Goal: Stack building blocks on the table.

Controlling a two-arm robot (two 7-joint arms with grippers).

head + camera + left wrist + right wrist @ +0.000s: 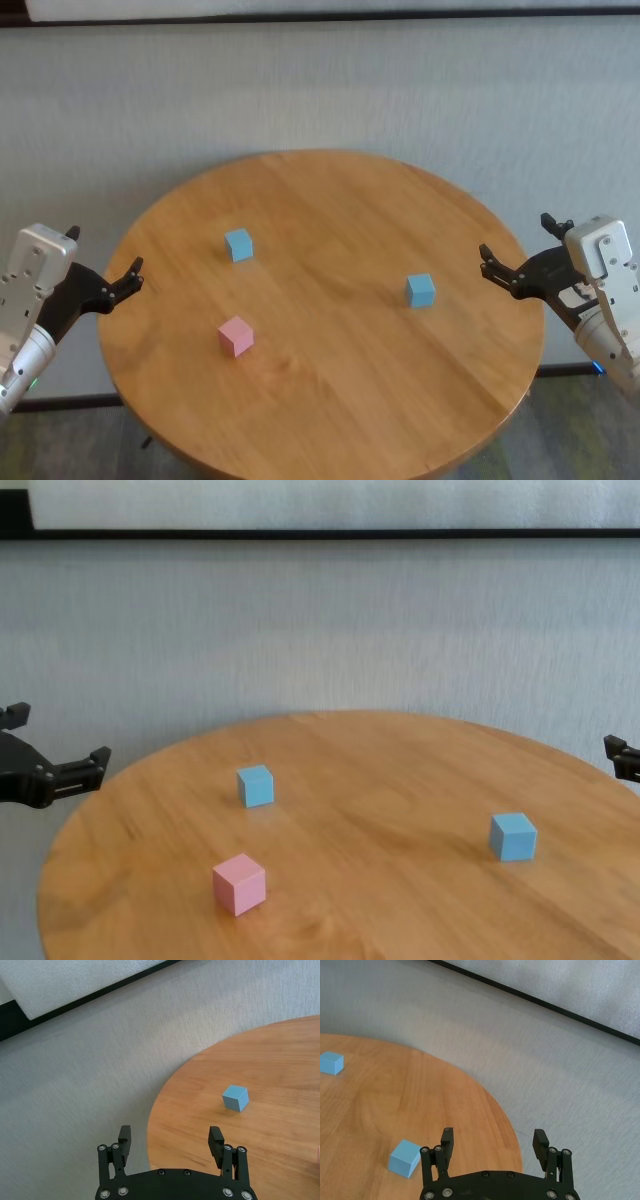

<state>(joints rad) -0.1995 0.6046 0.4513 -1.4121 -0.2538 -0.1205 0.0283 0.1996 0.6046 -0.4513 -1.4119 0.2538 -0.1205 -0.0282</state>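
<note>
Both my left pincer and right pincer hung released off the worktop, and the scattered cubes risked skidding if I nudged one.

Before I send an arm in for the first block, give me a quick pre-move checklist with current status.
1. Blocks all separate, none stacked yet: ok. The pink block, the far blue block and the right blue block sit apart on the table.
2. Left gripper open and empty: ok, at the table's left edge.
3. Right gripper open and empty: ok, at the right edge.
4. Right blue block close to the right gripper: ok, in its wrist view.
5. Path to the blocks free of other things: ok.
6. Blocks lying flat: ok.
</note>
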